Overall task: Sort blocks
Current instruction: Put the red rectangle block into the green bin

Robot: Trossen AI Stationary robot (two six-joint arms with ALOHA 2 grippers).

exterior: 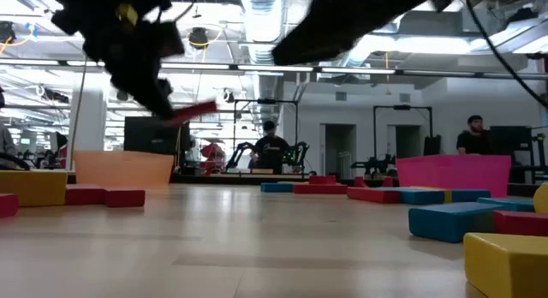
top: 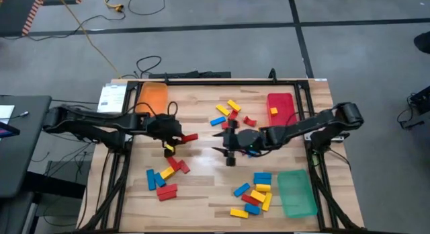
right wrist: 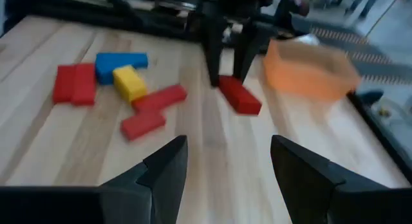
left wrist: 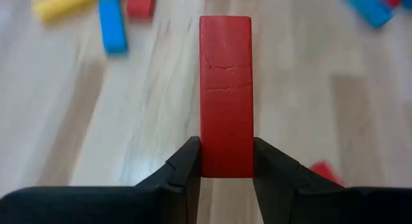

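The left gripper (left wrist: pixel 225 161) is clamped on one end of a red block (left wrist: pixel 225 95), carried clear of the table near the orange tray (top: pixel 152 97). With only that end pinched, the block could pivot or slip out in transit. The right gripper (right wrist: pixel 225 161) hangs open mid-table, seemingly empty.

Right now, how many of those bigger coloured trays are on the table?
3. An orange tray at the overhead view's top left, a red tray at top right, a green tray at bottom right. None seems hidden.
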